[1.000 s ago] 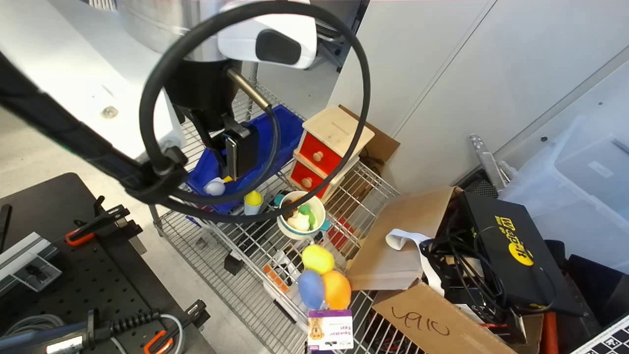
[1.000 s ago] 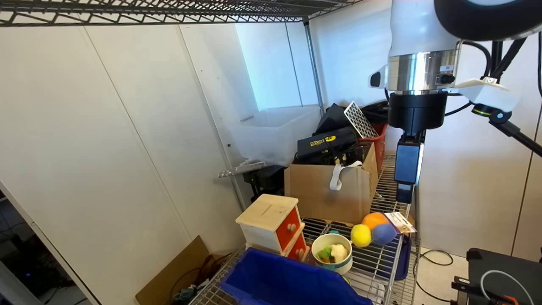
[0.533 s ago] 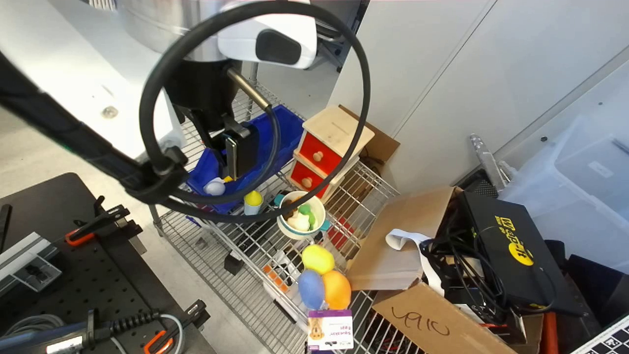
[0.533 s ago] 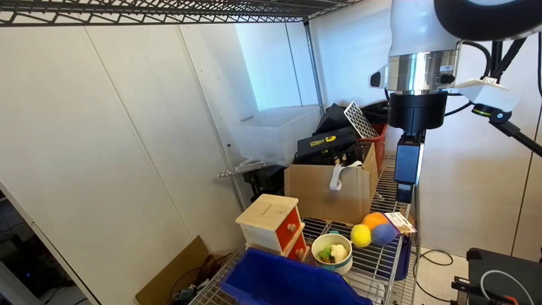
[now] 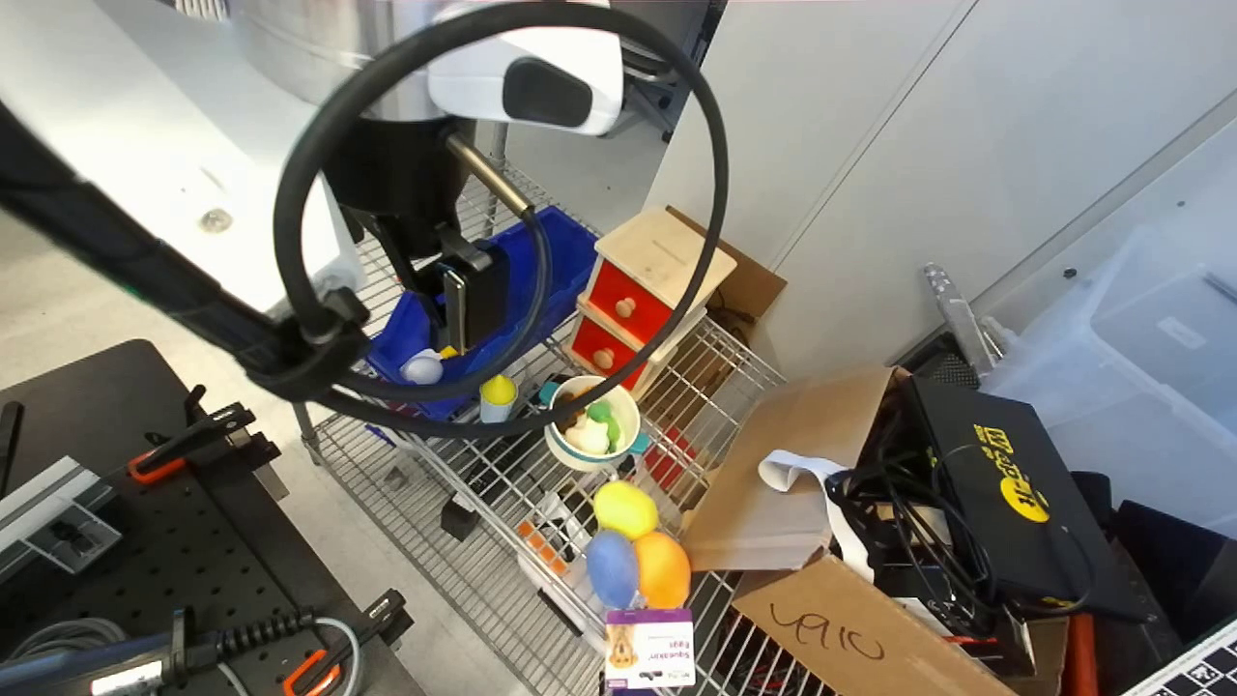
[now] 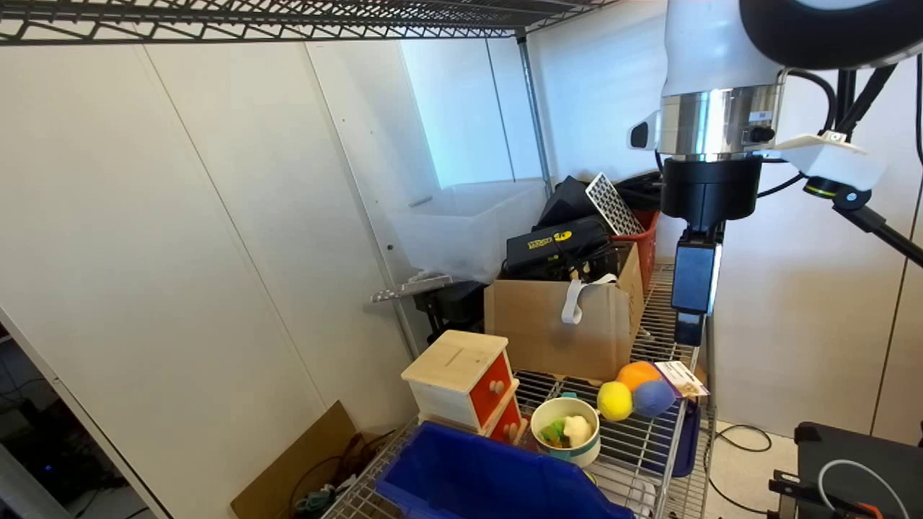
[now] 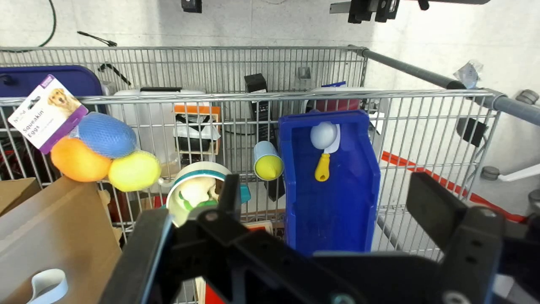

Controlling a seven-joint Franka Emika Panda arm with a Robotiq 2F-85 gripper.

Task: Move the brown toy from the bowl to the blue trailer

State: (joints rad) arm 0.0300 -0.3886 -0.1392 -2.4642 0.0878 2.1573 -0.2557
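The bowl is a small pale cup with a teal band and handles; it stands on the wire shelf in both exterior views (image 5: 578, 461) (image 6: 585, 455) and the wrist view (image 7: 179, 214). It holds white and green pieces and a brown toy (image 7: 219, 187), partly hidden behind a finger. The blue trailer is a long deep-blue tub in both exterior views (image 5: 565, 271) (image 6: 497, 468) and the wrist view (image 7: 329, 215). A scoop with a yellow handle (image 7: 322, 168) lies in it. My gripper (image 7: 325, 188) is open and empty, raised above the shelf; the tub shows between its fingers.
A light-blue cup with a yellow cone (image 7: 268, 164) stands between bowl and tub. Yellow, orange and blue egg toys (image 5: 628, 509) lie on the bowl's far side. A wooden drawer box (image 6: 454, 375) stands beside the tub. A full cardboard box (image 6: 555, 331) stands behind.
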